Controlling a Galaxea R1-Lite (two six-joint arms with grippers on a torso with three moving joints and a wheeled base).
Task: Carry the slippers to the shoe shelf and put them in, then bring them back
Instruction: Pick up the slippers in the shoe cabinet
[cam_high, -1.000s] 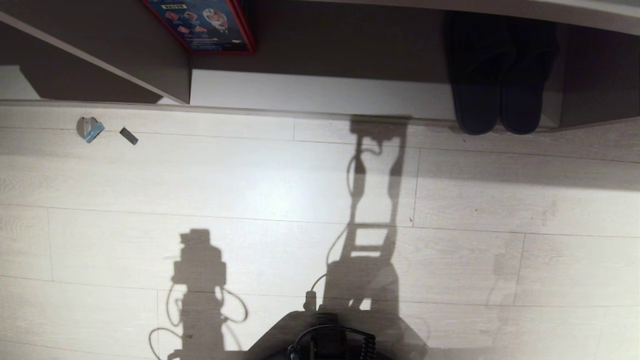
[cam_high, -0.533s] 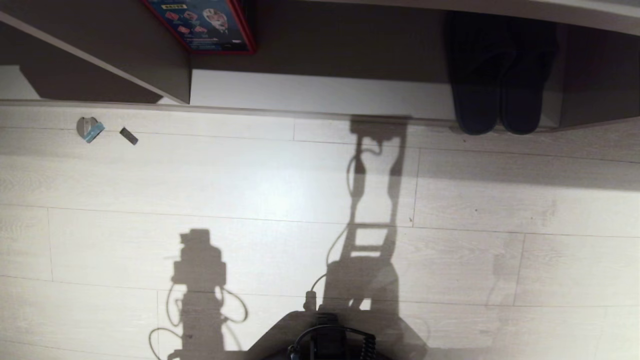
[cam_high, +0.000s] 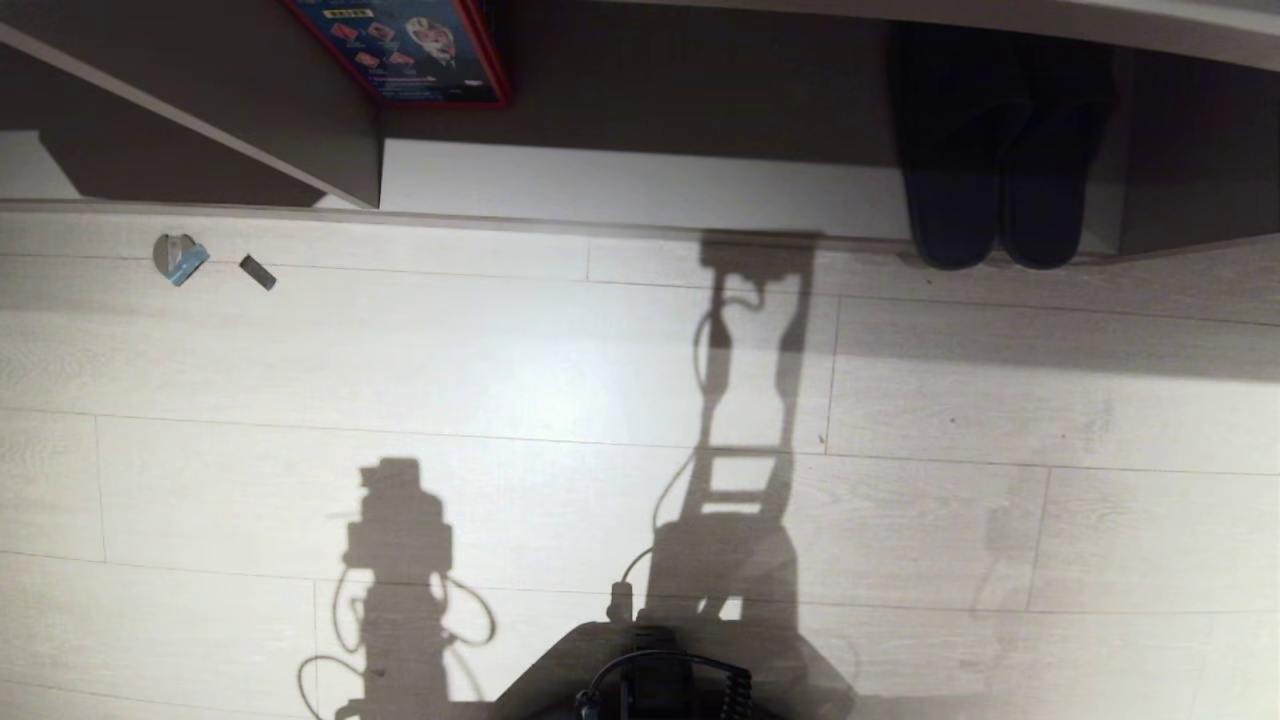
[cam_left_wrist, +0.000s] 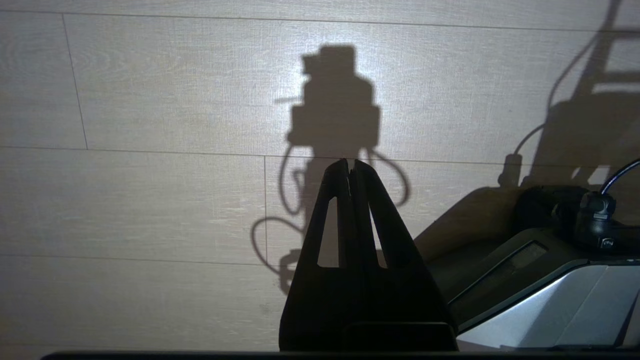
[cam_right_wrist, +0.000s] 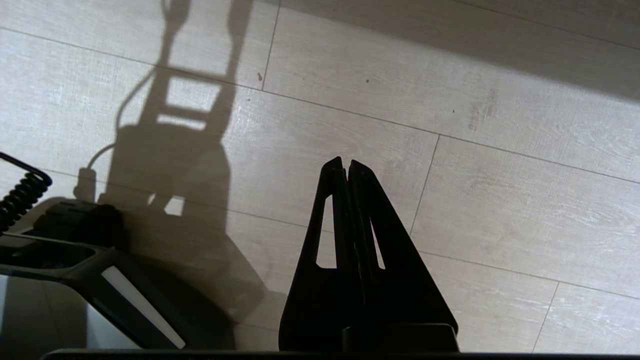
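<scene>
From the head camera I count, left to right, two small bits of litter on the pale wood-plank floor (cam_high: 560, 380): a grey-and-blue scrap (cam_high: 178, 257) and a dark little block (cam_high: 257, 271) just beside it. Next comes one red-edged blue printed box (cam_high: 405, 45) standing in the grey-beige laminate bench unit. Furthest right are the two dark slate-grey fabric slippers (cam_high: 995, 190), side by side and touching, lying in the shoe shelf (cam_high: 640, 185) on its pale bottom board, heels poking over the front edge. I see neither arm here, only their shadows. The wrist cameras add what the head view lacks: my left gripper (cam_left_wrist: 349, 167) and my right gripper (cam_right_wrist: 345, 167), one each, both hanging over bare floor with their black fingers pressed together, empty, beside the robot's grey base (cam_left_wrist: 550, 295).
</scene>
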